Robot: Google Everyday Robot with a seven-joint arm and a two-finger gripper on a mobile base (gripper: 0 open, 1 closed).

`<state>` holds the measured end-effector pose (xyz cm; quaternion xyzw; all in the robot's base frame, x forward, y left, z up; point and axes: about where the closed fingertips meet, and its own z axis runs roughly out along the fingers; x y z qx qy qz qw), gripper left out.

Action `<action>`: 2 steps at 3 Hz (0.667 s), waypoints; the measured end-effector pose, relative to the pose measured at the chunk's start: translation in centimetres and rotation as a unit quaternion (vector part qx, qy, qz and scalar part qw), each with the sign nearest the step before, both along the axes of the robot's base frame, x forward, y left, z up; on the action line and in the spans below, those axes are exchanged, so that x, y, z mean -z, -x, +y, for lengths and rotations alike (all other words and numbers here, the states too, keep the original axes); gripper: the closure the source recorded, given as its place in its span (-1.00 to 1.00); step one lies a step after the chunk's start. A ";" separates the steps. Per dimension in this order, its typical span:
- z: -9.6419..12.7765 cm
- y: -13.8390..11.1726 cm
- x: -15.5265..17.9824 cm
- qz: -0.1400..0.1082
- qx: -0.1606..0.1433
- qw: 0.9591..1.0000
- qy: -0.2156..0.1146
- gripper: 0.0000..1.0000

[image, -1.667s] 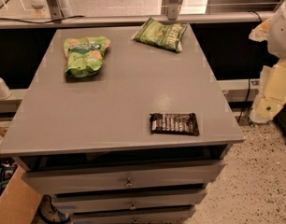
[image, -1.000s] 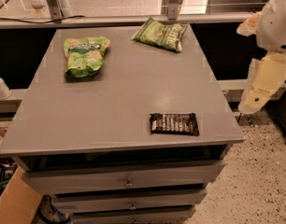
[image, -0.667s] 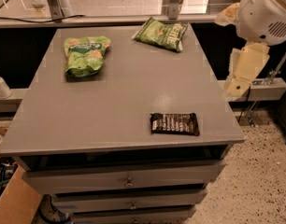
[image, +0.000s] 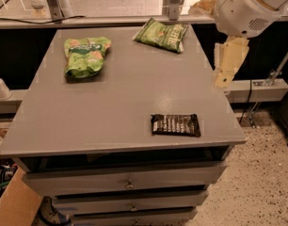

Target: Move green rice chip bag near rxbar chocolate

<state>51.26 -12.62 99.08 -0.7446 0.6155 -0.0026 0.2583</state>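
Gripper (image: 227, 65) swung in beside table (image: 116, 102) right edge — open and empty. Chip bag (image: 85, 55) lay untouched, well apart from rxbar (image: 175, 125) — pickup not begun.

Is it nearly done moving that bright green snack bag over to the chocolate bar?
Barely begun. Nothing looks done: the green rice chip bag lies far left on the table, well apart from the rxbar chocolate near the front right edge. In hand: the gripper hangs beyond the table's right side, holding nothing. Left: reach the bag, grasp it, set it beside the bar.
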 end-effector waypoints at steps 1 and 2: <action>0.0 0.0 0.0 0.002 0.004 1.000 -0.001 -1.00; 0.1 0.0 -0.1 -0.005 -0.002 1.000 0.006 -1.00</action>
